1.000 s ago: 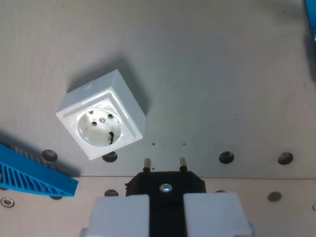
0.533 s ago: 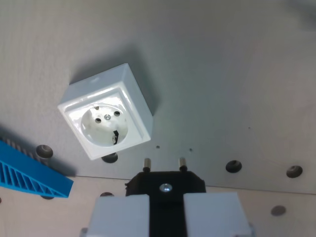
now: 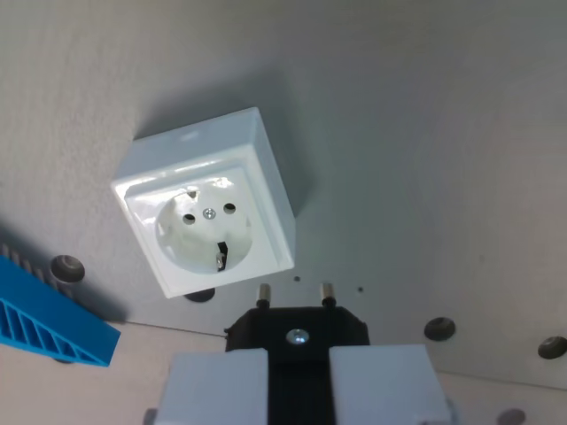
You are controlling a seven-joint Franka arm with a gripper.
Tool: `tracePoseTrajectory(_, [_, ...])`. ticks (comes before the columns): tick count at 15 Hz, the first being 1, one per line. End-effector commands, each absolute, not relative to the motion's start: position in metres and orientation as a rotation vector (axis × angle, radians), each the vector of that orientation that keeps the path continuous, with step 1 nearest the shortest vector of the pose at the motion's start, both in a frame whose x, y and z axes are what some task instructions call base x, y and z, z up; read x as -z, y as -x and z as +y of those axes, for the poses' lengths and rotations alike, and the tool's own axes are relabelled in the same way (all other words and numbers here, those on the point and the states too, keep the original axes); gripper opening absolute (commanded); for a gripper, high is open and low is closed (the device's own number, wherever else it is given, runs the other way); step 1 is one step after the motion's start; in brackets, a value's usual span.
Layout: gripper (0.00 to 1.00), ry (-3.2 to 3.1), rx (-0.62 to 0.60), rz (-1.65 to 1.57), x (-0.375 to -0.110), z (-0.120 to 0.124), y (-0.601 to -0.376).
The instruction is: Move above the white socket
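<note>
The white socket (image 3: pixel 206 209) is a square box with a round recess, two pin holes and a centre screw. It sits on the grey plate in the wrist view's left half, slightly rotated. My gripper (image 3: pixel 298 376) fills the bottom centre, its two pale fingers (image 3: pixel 213 385) shut on a black plug (image 3: pixel 297 332). The plug's two metal pins (image 3: pixel 294 293) point up the picture and end just below and to the right of the socket's lower right corner.
A blue ribbed plastic part (image 3: pixel 44 323) lies at the lower left edge. The grey metal plate (image 3: pixel 425 159) has a row of round holes (image 3: pixel 439 328) along its near edge, with a paler surface below it.
The whole scene has shifted: the socket now appears larger and farther right, closer to the plug pins. The camera has moved nearer the socket. The plug stays held.
</note>
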State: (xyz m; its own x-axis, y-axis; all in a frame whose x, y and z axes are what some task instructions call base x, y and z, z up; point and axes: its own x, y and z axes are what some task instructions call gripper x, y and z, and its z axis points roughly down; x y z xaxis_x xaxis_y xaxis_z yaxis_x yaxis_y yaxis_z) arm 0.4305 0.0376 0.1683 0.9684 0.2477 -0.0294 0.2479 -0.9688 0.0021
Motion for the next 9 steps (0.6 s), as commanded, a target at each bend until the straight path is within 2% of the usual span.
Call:
tracePoseTrajectory(1, [0.0, -3.056, -0.12, 0.635, -0.156, 0.042, -0.422])
tracePoseTrajectory(9, [0.0, -3.031, -0.118, 0.725, -0.132, 0.054, -0.411])
